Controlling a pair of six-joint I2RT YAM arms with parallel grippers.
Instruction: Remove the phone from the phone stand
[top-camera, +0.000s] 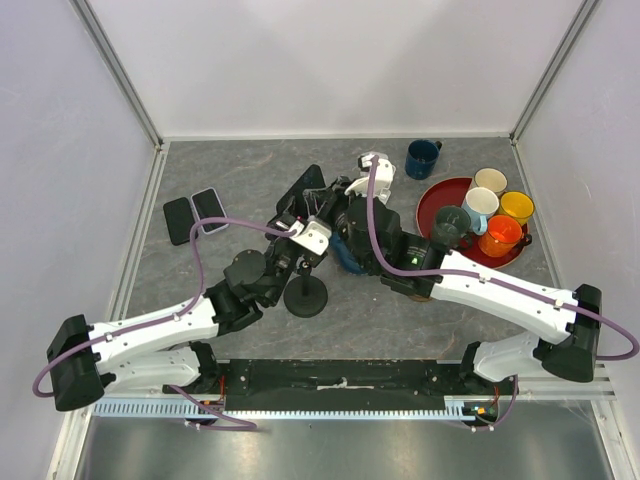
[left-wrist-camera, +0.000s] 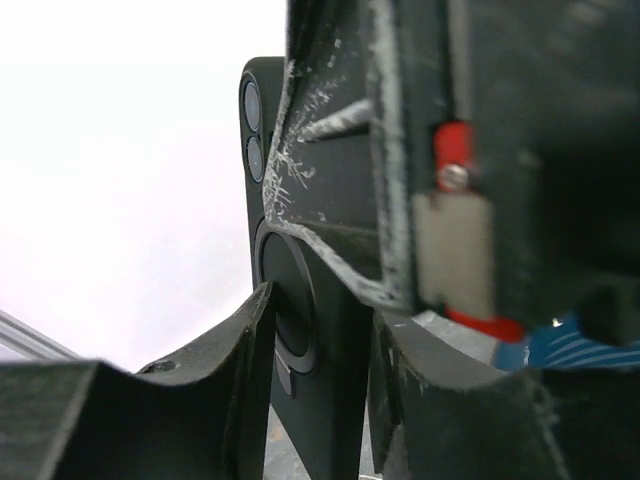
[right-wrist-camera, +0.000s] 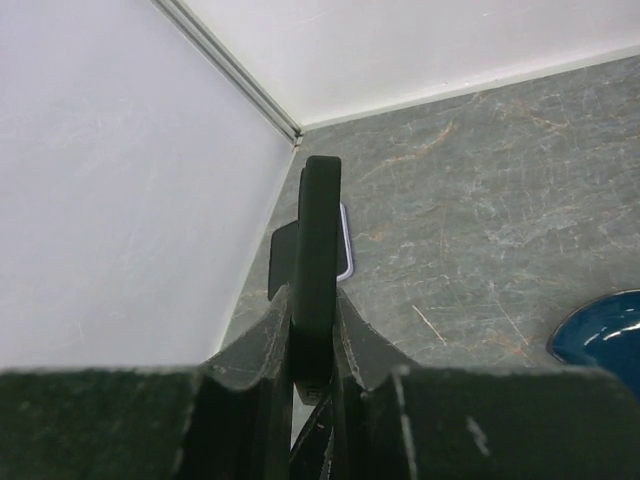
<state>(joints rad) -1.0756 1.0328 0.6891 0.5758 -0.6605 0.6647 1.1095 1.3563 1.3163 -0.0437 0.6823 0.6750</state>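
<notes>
While the right jaws pinch the phone (right-wrist-camera: 316, 250) edge-on — left jaws half-spread either side of it, contact unclear.

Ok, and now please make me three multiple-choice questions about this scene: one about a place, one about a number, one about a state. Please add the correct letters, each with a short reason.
1. Where is the dark blue mug?
A. on the table, just off the red tray
B. inside the tray
C. lying on its side at the near edge

2. How many mugs stand on the tray?
A. three
B. seven
C. five

3. The right gripper is:
A. wide open, holding nothing
B. shut on the black phone
C. shut on a mug handle

Answers:
1 A: the top view shows it upright on the grey surface beyond the tray's rim.
2 C: cream mug, yellow mug, orange mug, white mug, dark grey mug.
3 B: its wrist view shows both fingers pressed against the phone.
</notes>
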